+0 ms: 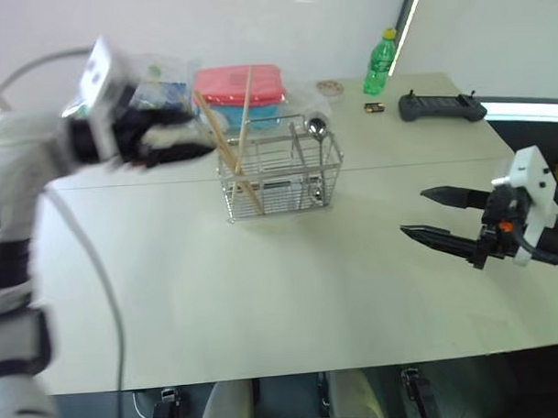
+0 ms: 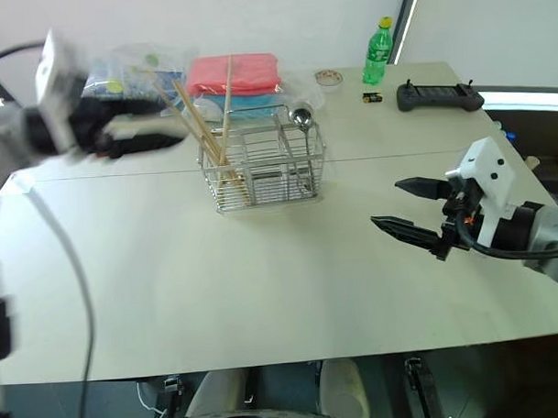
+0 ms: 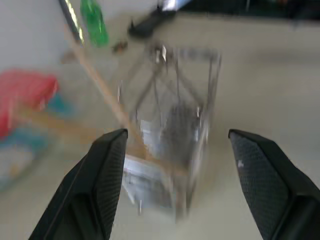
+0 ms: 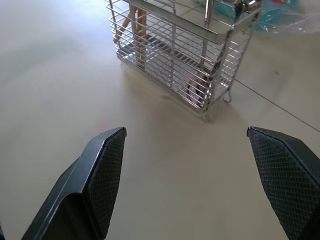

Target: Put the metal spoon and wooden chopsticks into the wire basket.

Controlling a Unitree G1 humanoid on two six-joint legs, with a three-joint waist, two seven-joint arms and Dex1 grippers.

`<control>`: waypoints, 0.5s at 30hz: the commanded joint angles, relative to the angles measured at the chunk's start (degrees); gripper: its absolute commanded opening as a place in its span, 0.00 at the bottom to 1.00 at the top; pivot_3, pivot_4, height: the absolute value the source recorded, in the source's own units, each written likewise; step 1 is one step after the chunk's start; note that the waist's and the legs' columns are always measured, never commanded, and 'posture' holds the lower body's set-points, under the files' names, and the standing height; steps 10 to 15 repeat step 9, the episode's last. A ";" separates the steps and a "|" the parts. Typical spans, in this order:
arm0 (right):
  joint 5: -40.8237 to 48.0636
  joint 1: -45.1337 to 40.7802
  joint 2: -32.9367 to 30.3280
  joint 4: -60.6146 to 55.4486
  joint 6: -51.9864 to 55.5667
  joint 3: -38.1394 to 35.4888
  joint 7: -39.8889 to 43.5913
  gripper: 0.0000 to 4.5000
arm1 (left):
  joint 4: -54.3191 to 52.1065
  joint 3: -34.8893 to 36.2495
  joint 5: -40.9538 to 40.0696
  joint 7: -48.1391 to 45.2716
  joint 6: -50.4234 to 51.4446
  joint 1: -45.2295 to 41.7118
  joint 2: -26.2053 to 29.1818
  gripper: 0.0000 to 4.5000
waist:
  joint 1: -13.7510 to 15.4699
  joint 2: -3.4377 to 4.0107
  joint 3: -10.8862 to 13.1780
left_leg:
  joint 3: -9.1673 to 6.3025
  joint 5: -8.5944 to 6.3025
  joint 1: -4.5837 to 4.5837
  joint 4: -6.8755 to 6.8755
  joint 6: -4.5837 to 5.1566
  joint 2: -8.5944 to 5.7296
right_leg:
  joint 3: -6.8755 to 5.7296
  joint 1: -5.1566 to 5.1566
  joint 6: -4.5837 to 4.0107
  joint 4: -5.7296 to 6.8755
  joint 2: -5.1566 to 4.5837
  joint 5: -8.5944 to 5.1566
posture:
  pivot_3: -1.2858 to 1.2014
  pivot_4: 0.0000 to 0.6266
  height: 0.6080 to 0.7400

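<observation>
Already standing in the wire basket (image 1: 280,180): wooden chopsticks (image 1: 229,156) leaning at its end nearest the left gripper (image 1: 189,139), metal spoon (image 1: 317,129) upright, bowl up, at the end toward the right gripper (image 1: 429,214). Both grippers wide apart, empty. Probably light, stiff sticks, slippery steel spoon; best pinched mid-length. Basket likely light, easily tipped.
</observation>
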 commanded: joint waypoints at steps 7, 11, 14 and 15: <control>-7.02 -8.42 -0.14 5.95 -4.70 7.62 6.55 0.89 | -1.85 2.88 6.17 -10.18 -12.02 16.33 9.00 0.75 | 1.37 0.00 0.08 | -0.02 -0.01 -0.18 0.09 -0.02 0.16 | -0.01 -0.23 -0.01 -0.06 -0.16 0.00 | 0.52 0.24 0.63; -7.17 -9.90 0.54 6.17 -4.31 8.75 6.64 0.89 | -2.64 3.16 6.56 -7.98 -11.98 16.64 7.81 0.75 | 1.40 -0.01 0.08 | -0.03 -0.01 -0.25 0.08 -0.02 0.16 | -0.02 -0.23 -0.01 -0.07 -0.16 0.00 | 0.52 0.24 0.63; -7.17 -9.90 0.54 6.17 -4.31 8.75 6.64 0.89 | -2.64 3.16 6.56 -7.98 -11.98 16.64 7.81 0.75 | 1.40 -0.01 0.08 | -0.03 -0.01 -0.25 0.08 -0.02 0.16 | -0.02 -0.23 -0.01 -0.07 -0.16 0.00 | 0.52 0.24 0.63; -7.17 -9.90 0.54 6.17 -4.31 8.75 6.64 0.89 | -2.64 3.16 6.56 -7.98 -11.98 16.64 7.81 0.75 | 1.40 -0.01 0.08 | -0.03 -0.01 -0.25 0.08 -0.02 0.16 | -0.02 -0.23 -0.01 -0.07 -0.16 0.00 | 0.52 0.24 0.63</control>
